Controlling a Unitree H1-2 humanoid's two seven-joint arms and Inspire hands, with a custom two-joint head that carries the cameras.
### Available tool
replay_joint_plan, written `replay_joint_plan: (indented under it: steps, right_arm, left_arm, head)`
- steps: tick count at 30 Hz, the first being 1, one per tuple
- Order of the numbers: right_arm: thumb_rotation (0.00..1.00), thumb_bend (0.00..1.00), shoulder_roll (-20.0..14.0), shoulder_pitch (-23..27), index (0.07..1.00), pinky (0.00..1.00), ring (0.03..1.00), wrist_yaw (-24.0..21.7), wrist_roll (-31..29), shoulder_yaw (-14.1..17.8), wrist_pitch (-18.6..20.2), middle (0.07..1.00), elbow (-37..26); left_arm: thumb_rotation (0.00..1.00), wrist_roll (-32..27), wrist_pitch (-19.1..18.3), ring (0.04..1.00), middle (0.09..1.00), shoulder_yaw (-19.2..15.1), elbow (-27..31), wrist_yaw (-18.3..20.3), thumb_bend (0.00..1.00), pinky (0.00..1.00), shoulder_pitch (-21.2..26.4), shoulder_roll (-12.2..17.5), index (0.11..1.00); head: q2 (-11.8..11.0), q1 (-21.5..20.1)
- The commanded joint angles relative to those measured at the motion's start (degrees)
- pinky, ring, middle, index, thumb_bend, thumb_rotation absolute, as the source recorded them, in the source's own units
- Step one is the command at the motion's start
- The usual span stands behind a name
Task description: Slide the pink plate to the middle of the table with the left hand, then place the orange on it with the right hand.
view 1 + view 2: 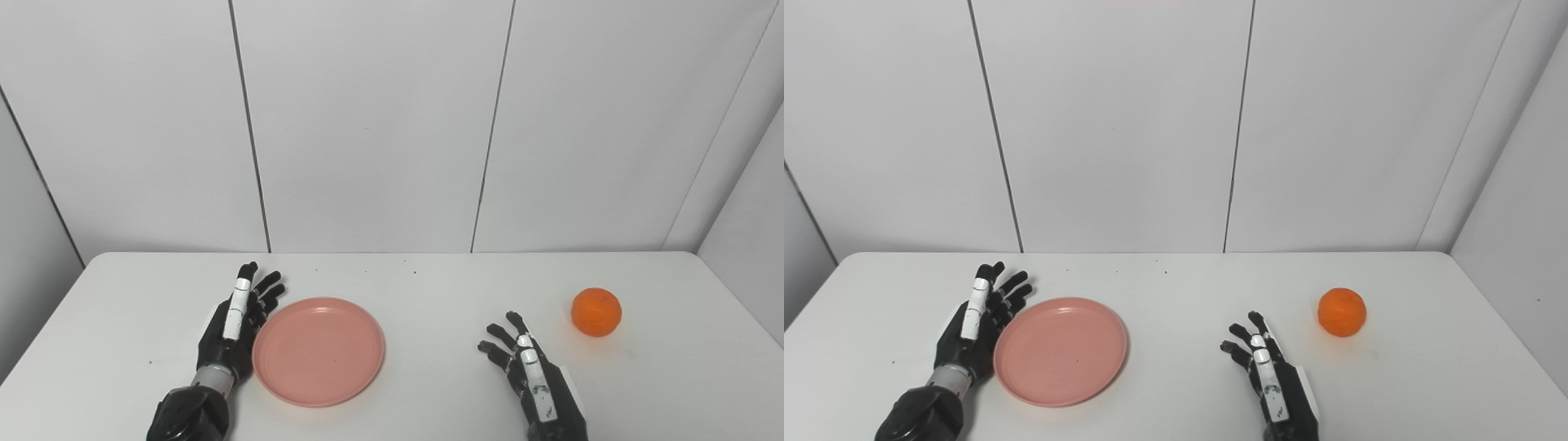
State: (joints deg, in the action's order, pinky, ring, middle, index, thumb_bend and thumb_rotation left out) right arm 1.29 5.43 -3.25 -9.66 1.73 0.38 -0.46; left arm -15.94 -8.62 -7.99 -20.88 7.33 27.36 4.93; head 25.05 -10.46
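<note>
Pink plastic, the plate (318,350) is judged light, stiff and easily slid by its left rim, where the left hand (236,324) is set edge-on, fingers straight and slightly fanned. Right of the plate, bare table (429,294) is offered. The right hand (530,367) waits, fingers spread, short of the firm, roll-prone orange (596,312) far right of the plate.

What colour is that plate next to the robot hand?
The plate is plain pink, no pattern. It shows best in the left eye view.
</note>
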Motion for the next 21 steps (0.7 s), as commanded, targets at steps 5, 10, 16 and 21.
replay_joint_plan:
  steps: [5, 10, 16, 21]
  right_arm:
    - [0.87, 0.75, 0.47, 0.39, 0.941, 0.88, 0.778, 0.19, -0.12, -0.09, 0.98, 0.845, -1.00]
    - [0.87, 0.75, 0.48, 0.40, 0.943, 0.89, 0.780, 0.10, 0.11, -0.18, 0.72, 0.843, -0.83]
    - [0.86, 0.76, 0.76, 0.39, 0.943, 0.89, 0.782, 0.16, -0.07, -0.14, 1.14, 0.847, -0.94]
    - [0.86, 0.76, 0.82, 0.50, 0.946, 0.89, 0.783, 0.21, 0.06, -0.17, 1.11, 0.849, -0.62]
  left_arm:
    - [0.82, -0.47, -0.73, 0.873, 0.868, -0.07, 1.01, -1.78, 0.84, 0.94, 2.28, -2.63, 0.976]
    - [0.85, -2.30, -3.81, 0.896, 0.888, -0.63, 2.08, -1.92, 0.81, 0.97, 2.08, -4.06, 0.998]
    - [0.86, -2.39, -4.74, 0.900, 0.862, 0.14, 2.09, -1.48, 0.79, 0.97, 1.96, -4.46, 0.996]
    - [0.85, -2.59, -5.44, 0.897, 0.881, 0.76, 1.90, -1.62, 0.78, 0.96, 2.08, -4.70, 0.994]
  head:
    - [0.10, -0.24]
    - [0.10, -0.48]
    - [0.12, -0.81]
    - [0.04, -1.21]
